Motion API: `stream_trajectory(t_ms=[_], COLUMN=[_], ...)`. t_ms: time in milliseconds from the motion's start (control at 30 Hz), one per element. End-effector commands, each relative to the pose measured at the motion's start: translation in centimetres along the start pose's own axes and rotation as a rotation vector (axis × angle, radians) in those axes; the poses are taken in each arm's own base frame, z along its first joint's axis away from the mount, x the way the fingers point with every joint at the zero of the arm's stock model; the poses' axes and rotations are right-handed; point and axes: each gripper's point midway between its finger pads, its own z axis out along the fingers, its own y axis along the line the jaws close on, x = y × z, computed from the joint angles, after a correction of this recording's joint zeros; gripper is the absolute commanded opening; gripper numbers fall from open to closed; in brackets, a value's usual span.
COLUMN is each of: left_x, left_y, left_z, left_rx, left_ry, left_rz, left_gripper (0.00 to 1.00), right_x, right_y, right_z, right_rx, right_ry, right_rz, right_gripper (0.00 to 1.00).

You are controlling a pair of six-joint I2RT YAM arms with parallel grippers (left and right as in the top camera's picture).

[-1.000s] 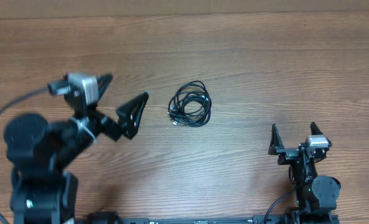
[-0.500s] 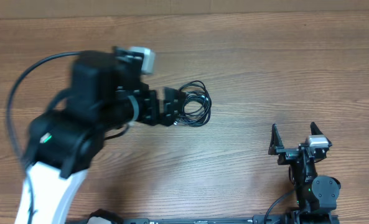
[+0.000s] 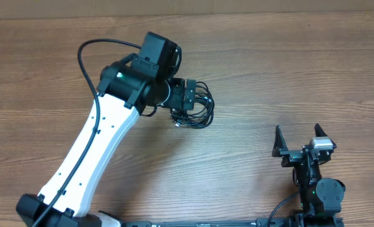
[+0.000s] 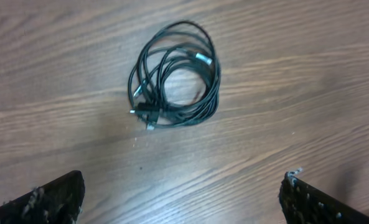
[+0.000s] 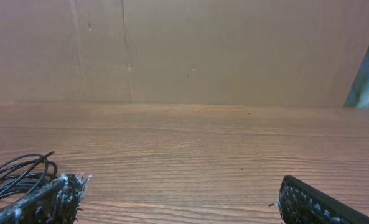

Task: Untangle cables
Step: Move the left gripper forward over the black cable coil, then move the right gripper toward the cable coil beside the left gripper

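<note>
Thin black cords (image 4: pixel 148 111), loosely coiled, silver-tipped plugs, on brown wood-grain bench (image 3: pixel 268 63). Left hand (image 3: pixel 189 99) over the coil, fingers wide apart, holding nothing. Right hand (image 3: pixel 297 140) apart, empty.

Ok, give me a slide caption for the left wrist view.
Open left gripper hovers over the coiled cables on the wooden table, nothing gripped.

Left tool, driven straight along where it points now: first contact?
Most likely the cables, coiled on the table directly ahead of the open left tool. Depth is unclear from the wrist view, so it might touch bare wood just short of the bundle.
</note>
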Motion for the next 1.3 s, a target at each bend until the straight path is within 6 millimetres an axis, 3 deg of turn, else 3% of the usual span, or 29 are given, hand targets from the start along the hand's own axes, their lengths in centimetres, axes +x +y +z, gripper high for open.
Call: stream_trajectory(t_ms=[0,133,300,533,733,767,800,867,933,1000,1100,1267], left_x=[-0.7,-1.1,-1.5,-0.1,-0.1,-0.1,-0.3,-0.5,-0.5,-0.5,-0.3,0.0], left_y=[0.9,1.0,2.3,3.6,4.1,4.3,4.8,5.4,5.5,5.4,4.5,3.1], left_z=[0.3,1.6,4.7,9.2,9.4,9.4,9.3,9.3,9.2,9.2,9.3,9.2], left_rx=[-0.061,-0.076,-0.152,-0.189,-0.095,-0.088,-0.093,-0.095,-0.088,-0.081,-0.046,0.025], left_ry=[-0.016,-0.008,0.028,0.158,0.198,0.202,0.200,0.196,0.198,0.200,0.211,0.233], left_rz=[-0.015,-0.020,-0.021,-0.039,-0.112,-0.124,-0.137,-0.153,-0.160,-0.162,-0.159,-0.161], left_gripper=[1.00,1.00,1.00,1.00,1.00,1.00,1.00,1.00,1.00,1.00,0.99,1.00], right_x=[0.2,0.2,0.2,0.2,0.2,0.1,-0.3,-1.6,-3.2,-4.3,-6.3,-14.3], right_y=[0.1,0.1,0.1,0.1,0.2,0.9,3.1,7.3,11.5,13.7,14.2,13.5], right_z=[0.0,0.0,0.0,0.0,0.0,0.0,-0.2,-1.7,-4.7,-7.3,-8.7,-12.1], right_rx=[-0.003,-0.003,-0.003,-0.003,-0.008,-0.051,-0.177,-0.443,-0.747,-0.943,-1.013,-1.000], right_ry=[-0.002,-0.002,-0.002,-0.003,-0.004,-0.009,-0.016,-0.037,-0.044,-0.051,-0.109,-0.441], right_rz=[0.002,0.002,0.002,0.002,0.003,0.007,0.064,0.171,0.252,0.258,0.275,0.138], right_gripper=[1.00,1.00,1.00,1.00,1.00,1.00,1.00,1.00,1.00,1.00,1.00,1.00])
